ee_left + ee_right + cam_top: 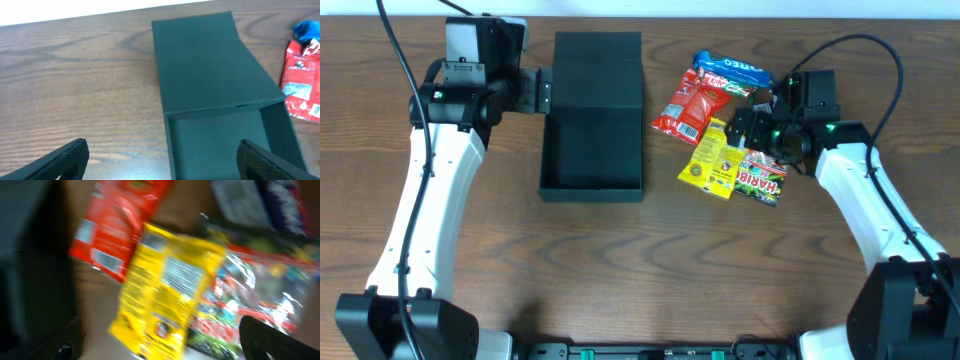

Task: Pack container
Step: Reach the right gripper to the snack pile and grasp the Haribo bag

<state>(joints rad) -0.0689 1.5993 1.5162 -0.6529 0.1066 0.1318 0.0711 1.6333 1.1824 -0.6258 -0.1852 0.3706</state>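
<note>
The dark charcoal-teal container (592,160) lies open on the table, its flap lid (598,70) folded back; it shows empty in the left wrist view (215,140). My left gripper (542,92) is open beside the container's far left edge, jaws (162,160) held well above the table. My right gripper (752,120) is open and empty above the snack pile, over the yellow packet (712,155) (165,287). A red packet (688,108) (112,227), a blue Oreo packet (732,70) and a Haribo bag (762,177) (250,297) lie to the right of the container.
The wooden table's far edge (75,17) runs just behind the container's lid. The right arm's white link (865,205) crosses the table's right side. The right wrist view is motion-blurred.
</note>
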